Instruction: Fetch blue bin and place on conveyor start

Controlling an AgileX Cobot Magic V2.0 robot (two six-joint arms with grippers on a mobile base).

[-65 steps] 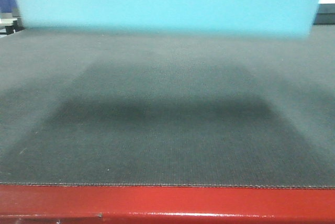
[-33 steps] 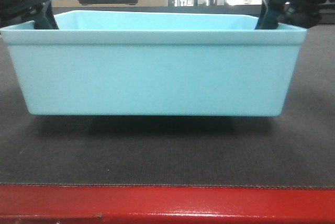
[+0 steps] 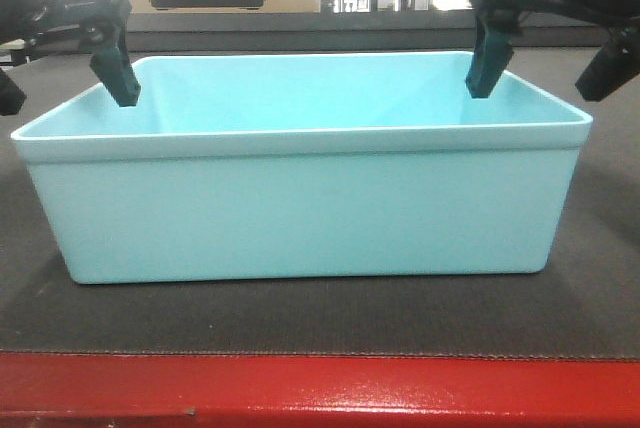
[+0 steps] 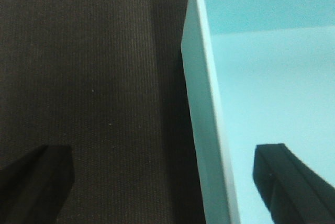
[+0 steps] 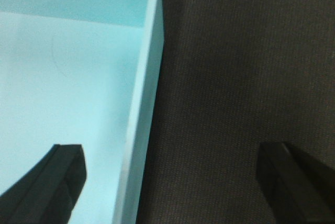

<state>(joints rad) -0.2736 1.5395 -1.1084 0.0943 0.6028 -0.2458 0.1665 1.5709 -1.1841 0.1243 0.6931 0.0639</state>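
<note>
My jaws straddle each end wall of the blue bin [image 3: 300,203] with clear gaps (touching nothing); bare conveyor belt [image 3: 320,318] lies free near, left and right.

A: Front view: we log even, bright overhead light. The blue bin [image 3: 300,203] is pale, near washed out inside; a soft shadow rings its base on the conveyor belt [image 3: 320,318]. A thin glare line runs along the red front edge [image 3: 320,388].

B: Wrist views: we find both soft. Dark finger tips [image 4: 36,182] blur at the lower corners. Belt weave [image 5: 235,77] reads grainy, with deep shade beside the bin wall [image 5: 144,103].
</note>
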